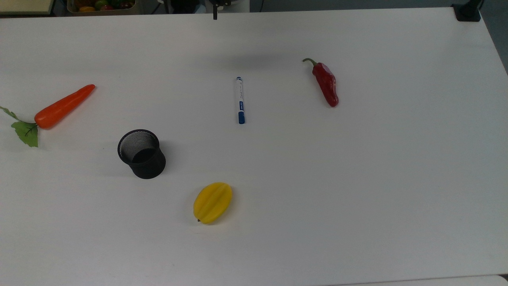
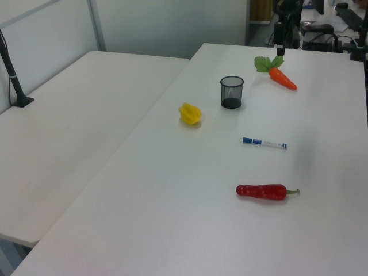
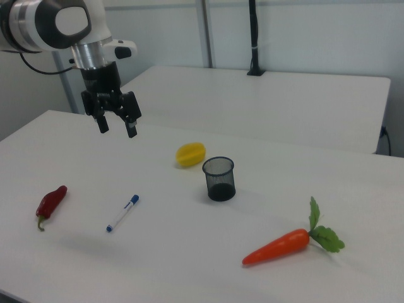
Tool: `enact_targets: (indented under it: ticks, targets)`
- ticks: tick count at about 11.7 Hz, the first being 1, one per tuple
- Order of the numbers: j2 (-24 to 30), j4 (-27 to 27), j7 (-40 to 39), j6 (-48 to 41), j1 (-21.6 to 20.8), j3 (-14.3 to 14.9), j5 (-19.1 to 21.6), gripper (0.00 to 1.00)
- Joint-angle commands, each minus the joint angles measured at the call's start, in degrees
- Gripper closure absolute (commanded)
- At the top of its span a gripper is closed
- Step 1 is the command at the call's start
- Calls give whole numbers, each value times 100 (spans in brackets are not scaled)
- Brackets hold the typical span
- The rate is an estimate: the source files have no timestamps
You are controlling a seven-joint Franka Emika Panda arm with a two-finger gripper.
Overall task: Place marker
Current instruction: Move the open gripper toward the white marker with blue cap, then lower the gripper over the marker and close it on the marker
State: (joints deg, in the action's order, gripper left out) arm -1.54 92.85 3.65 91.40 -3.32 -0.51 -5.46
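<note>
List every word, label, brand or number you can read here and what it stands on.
None can be read.
The marker bears a blue label and a row of small dark marks along its white barrel: too small to read.
Nothing printed shows on the mesh cup, the table or the gripper.

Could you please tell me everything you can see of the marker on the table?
The marker is a slim white pen with a blue cap, a small blue tip at the other end and a blue label on its barrel; it looks like plastic. It lies flat on the white table, capped, touching nothing else. In the top view it runs nearly vertically, cap end lowermost, between the red chili pepper and the black mesh cup. The gripper hangs open above the table, apart from it.
</note>
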Motion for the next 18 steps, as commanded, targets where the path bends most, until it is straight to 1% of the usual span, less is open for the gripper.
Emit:
enact_targets:
  ticks: [1,3,4,5,9,11,14,16,17,18]
  targets:
    - [-48,268,-75,473,-81,-19,45,0]
    - [-84,584,-75,868,-90,-45,54,0]
    - [-171,733,-66,1070,-143,-45,54,0]
    - [-276,917,12,1342,-282,-45,54,0]
    - [-671,1612,267,2520,-451,-45,36,0]
    - [-900,1710,294,2768,-451,-45,36,0]
    - [-1322,1719,303,3154,-459,-45,36,0]
    - [-1577,1702,469,3408,-486,-45,36,3]
    - [-1717,1701,592,3645,-573,-45,36,7]
    - [-1823,1667,628,3717,-582,-45,28,15]
